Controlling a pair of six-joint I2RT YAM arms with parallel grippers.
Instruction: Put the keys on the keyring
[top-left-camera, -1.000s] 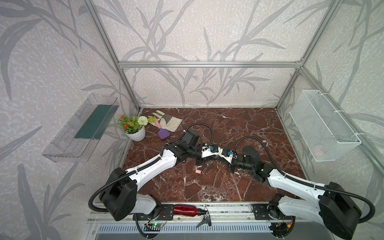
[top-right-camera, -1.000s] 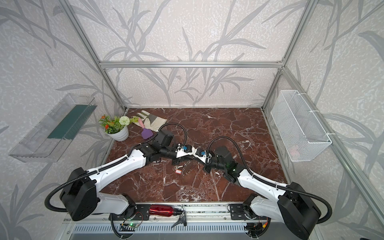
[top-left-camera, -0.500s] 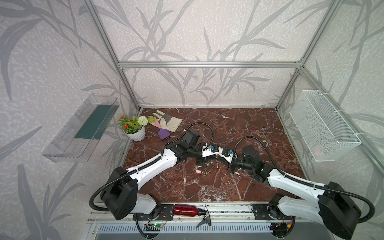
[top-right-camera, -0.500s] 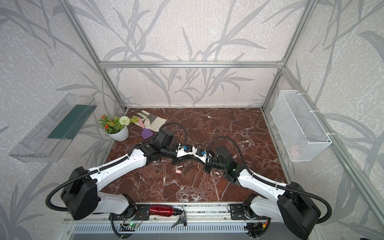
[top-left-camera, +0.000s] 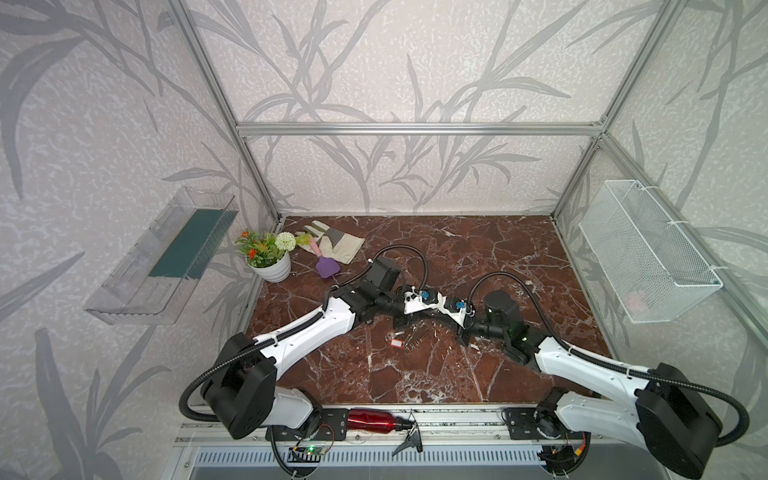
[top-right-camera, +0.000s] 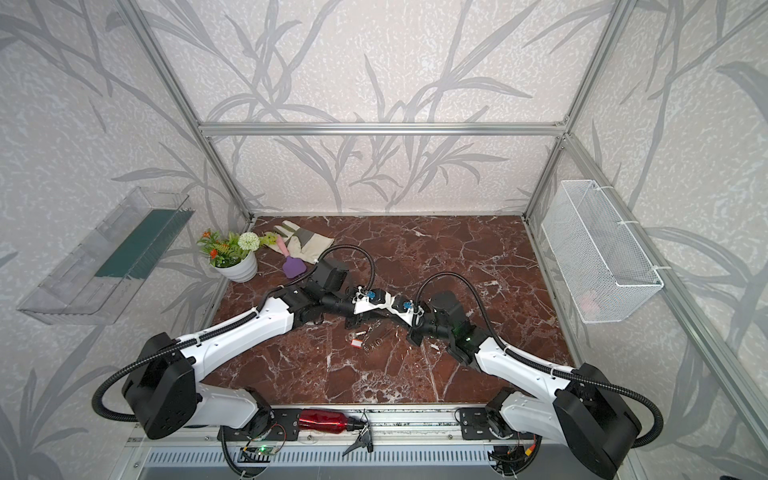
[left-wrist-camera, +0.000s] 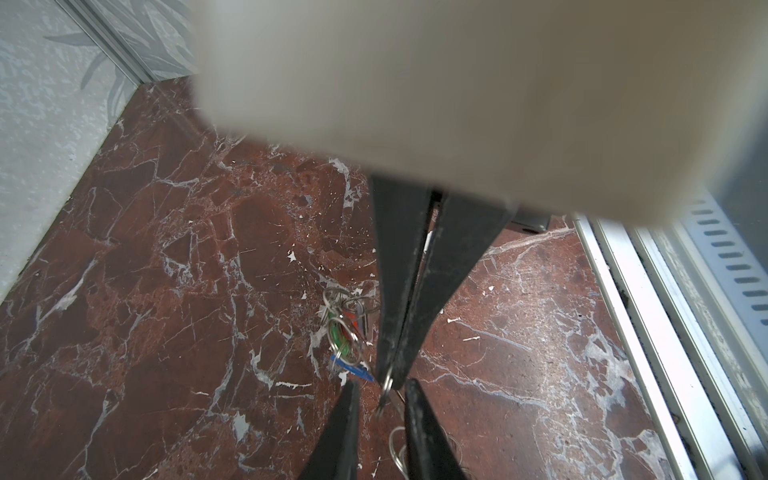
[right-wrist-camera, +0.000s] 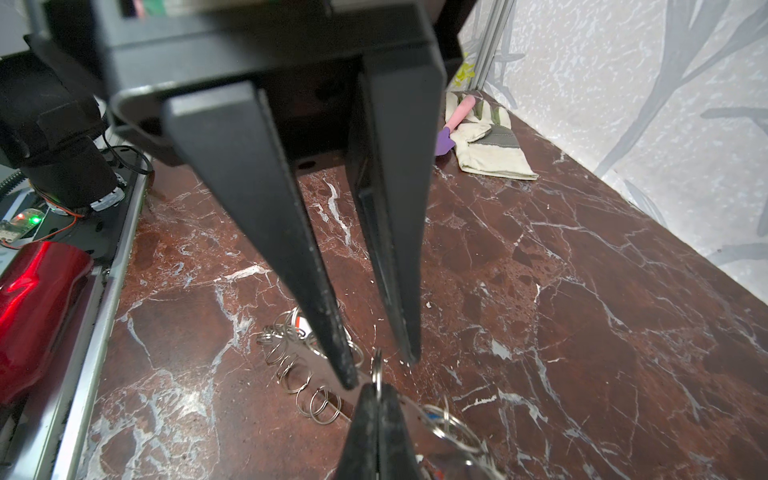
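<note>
My right gripper, stretched low to mid-table, pinches an upright split ring. My left gripper meets it from the left, fingers spread astride.

**Middle's jammed, rest of the desk wide open**

The left pincer and right pincer meet tip to tip beside the keys and keyring, with a pinched split ring sitting in the left one's gap. Back-left corner's crowded by the flower pot, glove and purple scoop.
</note>
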